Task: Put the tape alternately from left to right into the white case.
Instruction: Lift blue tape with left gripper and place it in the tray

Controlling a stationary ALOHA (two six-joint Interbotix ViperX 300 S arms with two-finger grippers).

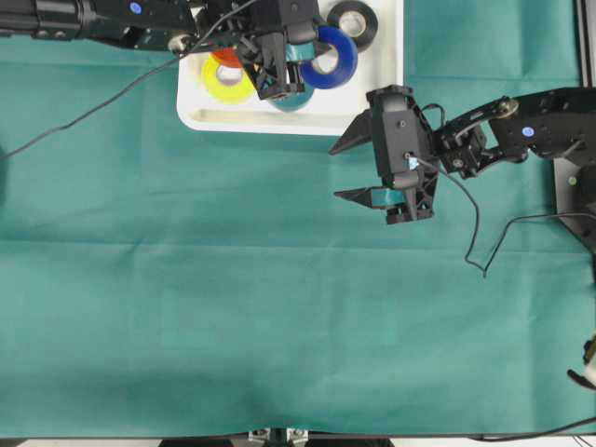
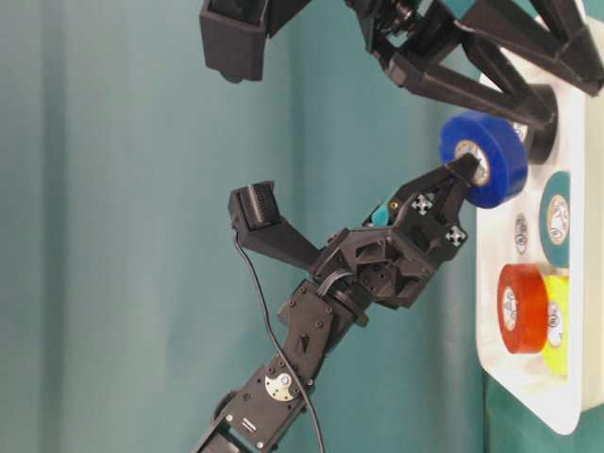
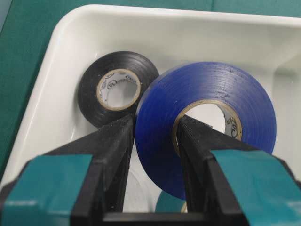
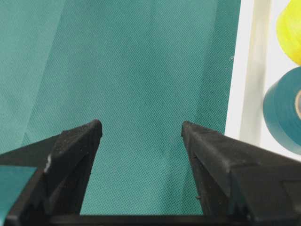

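The white case [image 1: 289,121] sits at the back of the table, and inside it lie a yellow tape [image 1: 226,82], a red tape [image 1: 226,58], a teal tape [image 1: 293,98] and a black tape [image 1: 354,23]. My left gripper [image 3: 155,127] is shut on a blue tape [image 3: 211,84], with one finger outside the roll and one inside its core. It holds the roll tilted above the case, beside the black tape [image 3: 91,94]. My right gripper [image 4: 141,127] is open over bare cloth, just in front of the case's rim [image 4: 235,94], with nothing between its fingers.
A green cloth [image 1: 233,298] covers the table. The right arm's cable [image 1: 475,233] trails over the cloth on the right. From table level, the blue tape [image 2: 477,160] hangs above the case [image 2: 528,396], close to one finger of the right gripper.
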